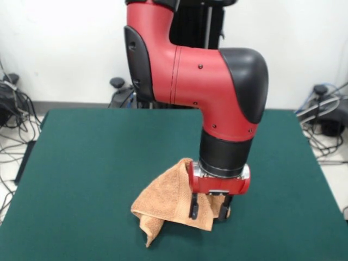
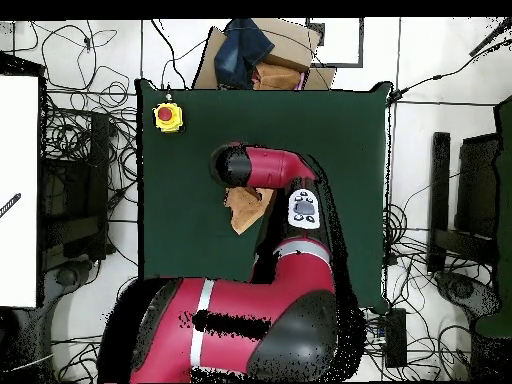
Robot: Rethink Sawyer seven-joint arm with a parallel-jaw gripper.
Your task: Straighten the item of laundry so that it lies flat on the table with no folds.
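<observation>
Here crumpled towel (image 1: 166, 204) lies bunched near tool (image 1: 209, 211) fingers.

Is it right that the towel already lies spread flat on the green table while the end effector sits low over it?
Not quite. The towel is not flat: the front view shows it bunched and folded, all of it resting on the table. The rest holds: the table is green and the end effector is low at the towel.
</observation>
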